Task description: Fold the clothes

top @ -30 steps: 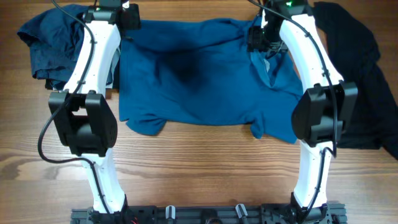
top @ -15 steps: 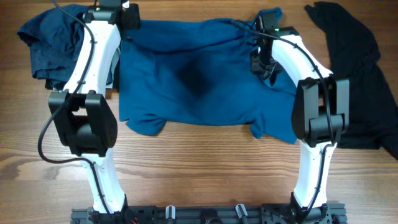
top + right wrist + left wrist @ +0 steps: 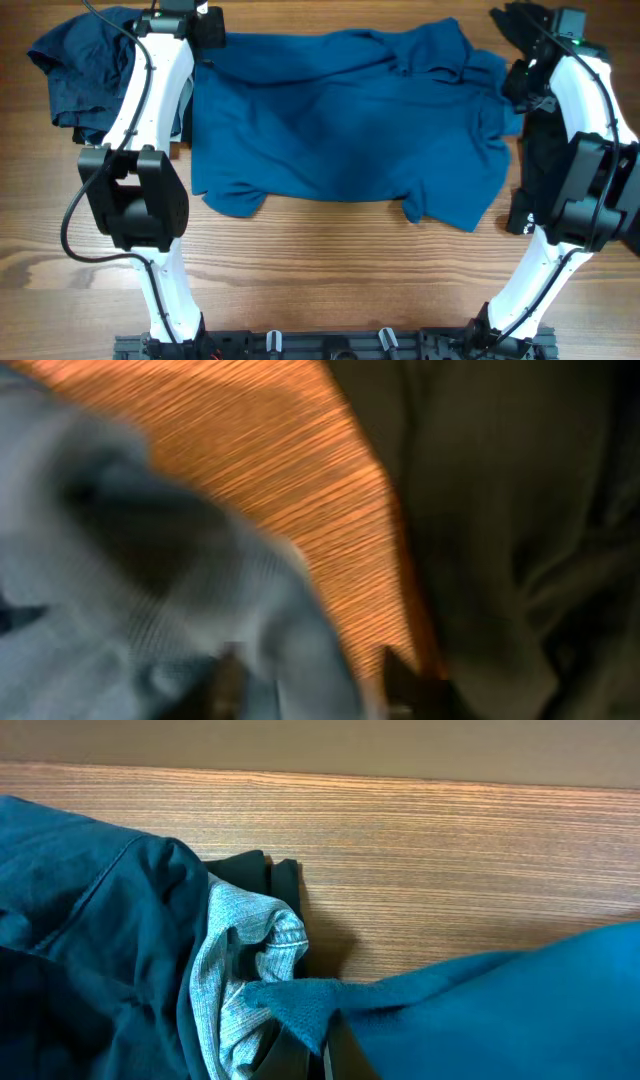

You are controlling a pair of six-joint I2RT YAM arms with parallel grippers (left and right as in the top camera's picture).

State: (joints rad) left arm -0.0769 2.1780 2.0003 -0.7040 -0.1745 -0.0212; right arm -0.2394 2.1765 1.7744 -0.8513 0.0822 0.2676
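A blue shirt point(image 3: 330, 120) lies spread on the wooden table, its right sleeve part stretched out to the right. My left gripper point(image 3: 205, 40) is at the shirt's far left corner. In the left wrist view its fingers point(image 3: 325, 1055) are shut on a pinch of the blue shirt point(image 3: 480, 1010). My right gripper point(image 3: 520, 88) is at the shirt's right edge. In the blurred right wrist view its fingers point(image 3: 312, 675) stand apart, with the blue fabric point(image 3: 150, 560) lying loose between them.
A crumpled navy garment point(image 3: 80, 70) lies at the far left, with grey cloth point(image 3: 245, 980) beside it. A black garment point(image 3: 590, 140) lies along the right edge, close to my right gripper, and fills the right of its wrist view point(image 3: 520, 510).
My right gripper has swept from the shirt's upper middle to its right edge, drawing the folded sleeve part out flat to the right. The left arm has not moved.
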